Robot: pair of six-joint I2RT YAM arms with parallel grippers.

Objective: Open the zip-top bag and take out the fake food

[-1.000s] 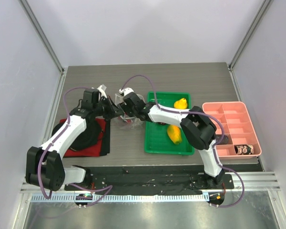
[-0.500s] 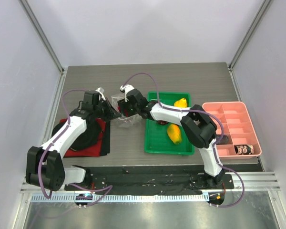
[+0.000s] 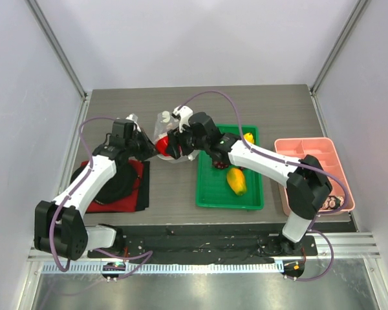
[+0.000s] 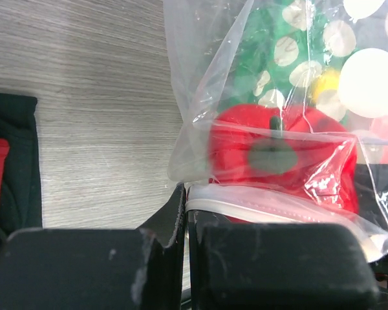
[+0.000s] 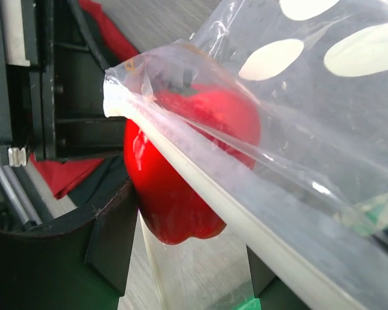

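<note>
The right arm had swung its elbow outward and the bag (image 3: 166, 126) had risen. The bag hung just left of the tray (image 3: 210, 197). The left gripper (image 3: 150, 150) stayed clamped on its zip edge. The right gripper (image 3: 171, 146) stood apart around the red piece (image 3: 161, 143) at the mouth; a firm pinch couldn't be told. Removal seemed underway, and next called for pulling the piece out rightward. The bag's long axis ran near-to-far, mouth nearest.
</note>
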